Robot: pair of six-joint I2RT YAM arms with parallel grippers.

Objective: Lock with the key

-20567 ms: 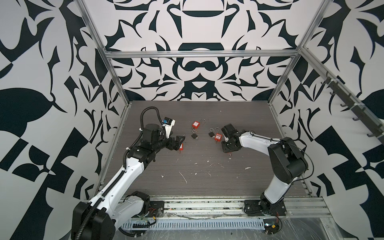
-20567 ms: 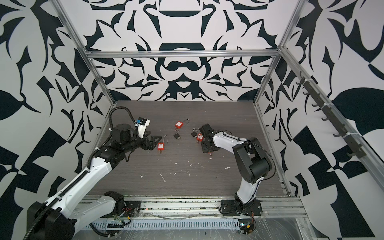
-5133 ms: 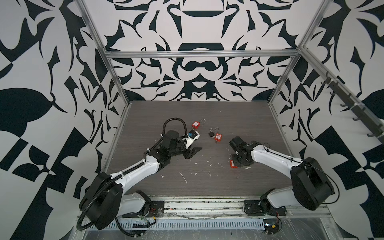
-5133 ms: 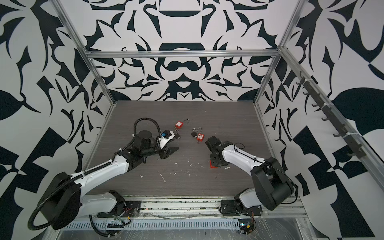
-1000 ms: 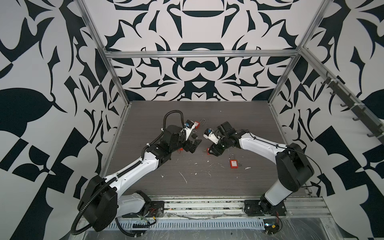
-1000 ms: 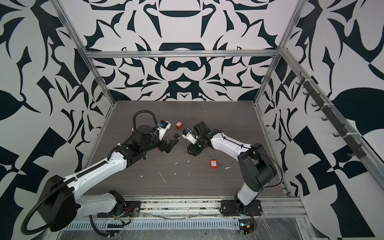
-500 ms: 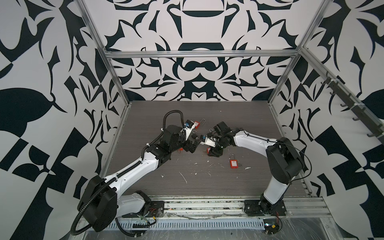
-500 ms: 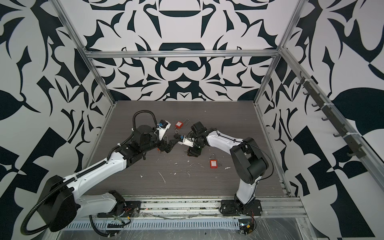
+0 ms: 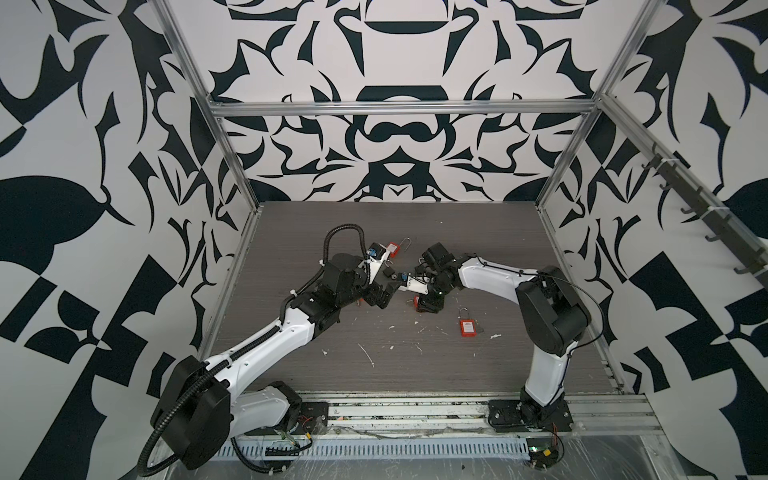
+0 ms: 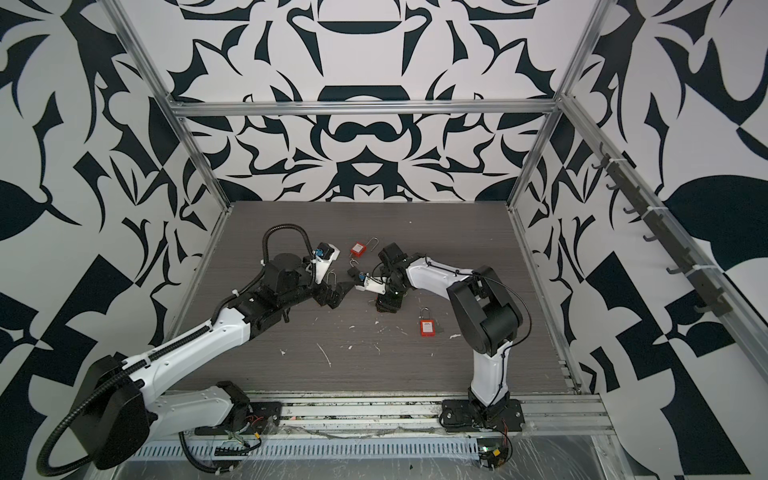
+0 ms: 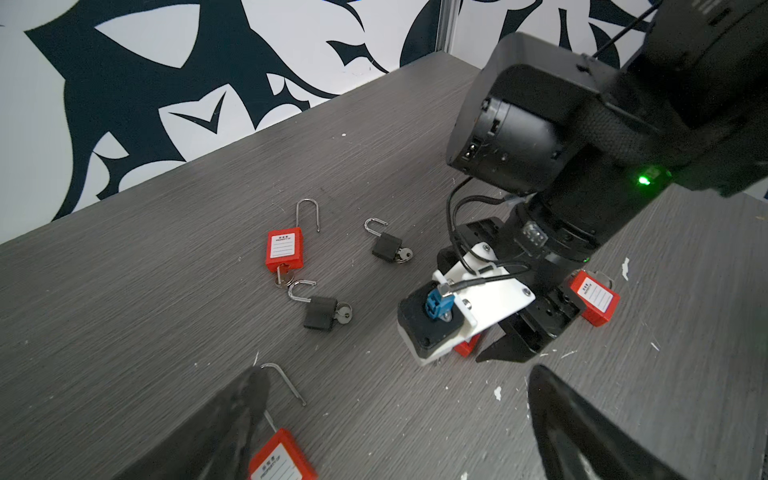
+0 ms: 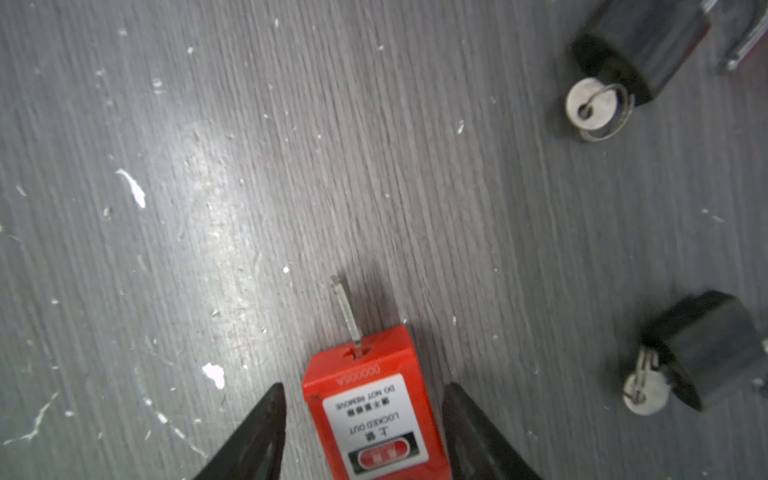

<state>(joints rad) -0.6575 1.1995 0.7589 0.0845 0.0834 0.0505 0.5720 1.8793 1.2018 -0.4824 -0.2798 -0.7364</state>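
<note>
- Nearest the front edge of the table (image 9: 415, 374), toward its right side, a closed red padlock (image 9: 468, 327) is seen lying alone among white flecks. It is well apart from both grippers and is judged to be at little risk.
- At the table's middle, the right gripper (image 12: 363, 386) is closing around a red padlock (image 12: 374, 415). Its key (image 12: 347, 311) is seated in the keyway and pointed sideways along the table.
- The shackle is hidden inside the gripper, so whether it is pressed home cannot be told. If it is not, nothing would be locked by a turn of the key.
- If the gripper were lowered, the key could be driven against the table and bent, or the smooth body pushed askew in the jaws.
- Just beside it, the left gripper (image 11: 397, 370) is spread wide and empty. An open red padlock (image 11: 278, 461) is partly covered by one of its fingers and could be swept aside.
- With the two grippers this close, the right arm's wrist camera (image 11: 436, 320) could be struck.
- Slightly farther back, a black padlock (image 11: 320, 313) and a second black padlock (image 11: 388, 247) are seen with shackles open and keys inserted. Either could be knocked by a wide swing.
- Farthest, toward the back edge, a far red padlock (image 9: 394, 248) is left untouched with its shackle raised.
</note>
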